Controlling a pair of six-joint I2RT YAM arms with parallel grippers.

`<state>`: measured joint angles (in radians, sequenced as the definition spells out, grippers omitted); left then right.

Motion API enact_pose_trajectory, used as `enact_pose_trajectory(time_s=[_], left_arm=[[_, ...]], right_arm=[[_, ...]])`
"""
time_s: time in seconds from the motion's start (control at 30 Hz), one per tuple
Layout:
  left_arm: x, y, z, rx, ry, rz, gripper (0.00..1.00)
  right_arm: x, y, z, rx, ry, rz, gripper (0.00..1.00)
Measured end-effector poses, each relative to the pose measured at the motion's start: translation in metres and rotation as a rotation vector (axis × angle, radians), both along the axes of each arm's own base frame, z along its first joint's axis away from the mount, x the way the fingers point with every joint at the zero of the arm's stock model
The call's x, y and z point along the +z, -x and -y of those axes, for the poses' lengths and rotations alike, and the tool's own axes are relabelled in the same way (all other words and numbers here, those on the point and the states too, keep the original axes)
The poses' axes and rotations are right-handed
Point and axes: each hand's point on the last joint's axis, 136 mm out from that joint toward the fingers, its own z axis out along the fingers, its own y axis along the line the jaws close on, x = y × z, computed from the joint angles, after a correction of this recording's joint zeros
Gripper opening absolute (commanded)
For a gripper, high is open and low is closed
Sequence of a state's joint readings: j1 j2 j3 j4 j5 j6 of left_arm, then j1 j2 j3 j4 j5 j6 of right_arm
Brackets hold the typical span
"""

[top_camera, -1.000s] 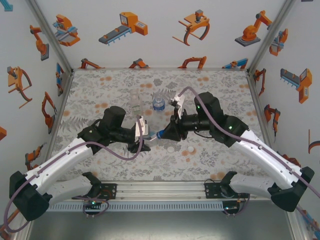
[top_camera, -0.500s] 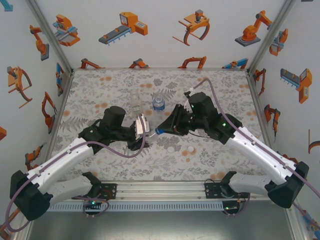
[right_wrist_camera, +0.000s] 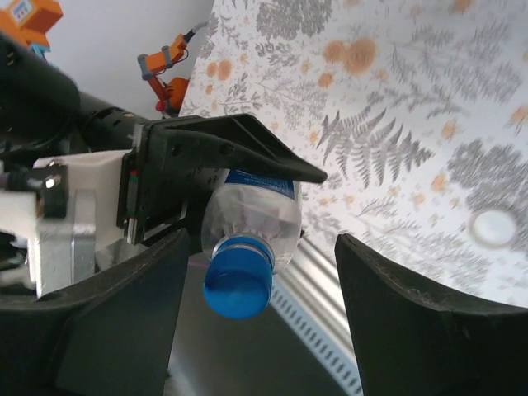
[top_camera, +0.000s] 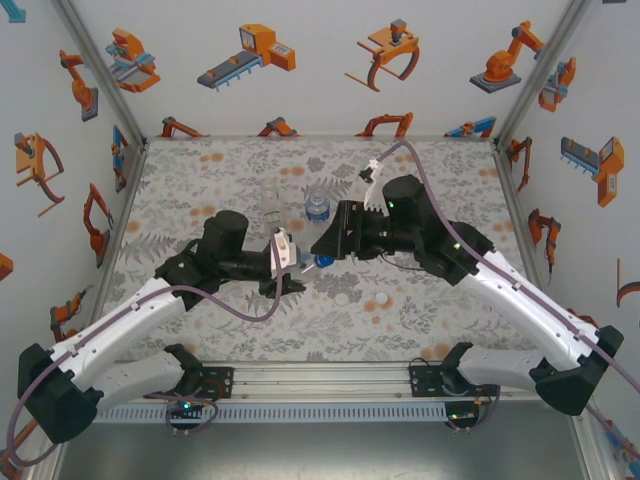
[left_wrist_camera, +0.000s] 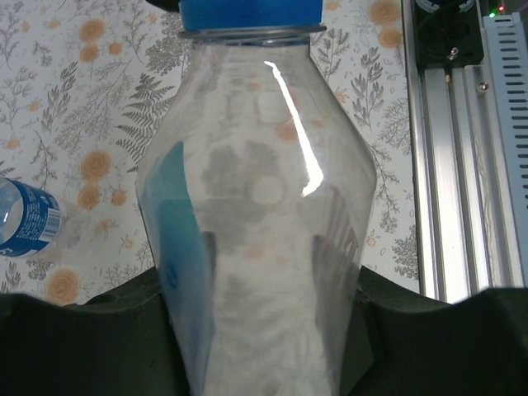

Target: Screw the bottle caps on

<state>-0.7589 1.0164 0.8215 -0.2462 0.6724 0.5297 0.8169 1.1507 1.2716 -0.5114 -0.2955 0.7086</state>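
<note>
My left gripper [top_camera: 291, 262] [left_wrist_camera: 264, 285] is shut on the body of a clear bottle [left_wrist_camera: 256, 190] [right_wrist_camera: 257, 213] with a blue label patch, held sideways above the table. A blue cap [top_camera: 322, 262] [left_wrist_camera: 249, 13] [right_wrist_camera: 238, 283] sits on its neck. My right gripper [top_camera: 326, 250] [right_wrist_camera: 262, 247] is open, one finger on each side of the blue cap with a gap to it. A tall narrow bottle [top_camera: 270, 200] and a small blue-labelled bottle [top_camera: 317, 208] [left_wrist_camera: 26, 219] stand uncapped farther back. Two white caps [top_camera: 342, 298] [top_camera: 381, 298] lie on the table.
The floral table mat [top_camera: 440, 180] is bounded by white walls at the sides and back. An aluminium rail [top_camera: 320, 382] [left_wrist_camera: 462, 165] with the arm bases runs along the near edge. One white cap [right_wrist_camera: 492, 227] lies on the mat in the right wrist view.
My right gripper was shut on the blue cap and has opened, letting it go. Its wrist has turned and shifted slightly back. The left gripper still holds the bottle.
</note>
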Motion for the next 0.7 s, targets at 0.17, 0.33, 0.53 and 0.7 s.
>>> enact_pose_trajectory(time_s=[0.17,0.33,0.53,0.7], left_arm=[[0.003,0.004,0.000,-0.019,0.012,-0.002,0.00],[0.006,0.009,0.000,-0.041,0.024,-0.009,0.00],[0.005,0.013,0.000,-0.057,0.024,-0.023,0.00],[0.005,0.015,0.000,-0.070,0.027,-0.031,0.00]], right_arm=[[0.037,0.011,-0.001,0.160,0.025,0.279,0.64],[0.055,0.035,-0.004,0.402,0.073,0.558,0.62],[0.043,0.068,-0.002,0.711,0.142,0.836,0.61],[0.040,0.084,-0.002,0.846,0.132,0.969,0.55]])
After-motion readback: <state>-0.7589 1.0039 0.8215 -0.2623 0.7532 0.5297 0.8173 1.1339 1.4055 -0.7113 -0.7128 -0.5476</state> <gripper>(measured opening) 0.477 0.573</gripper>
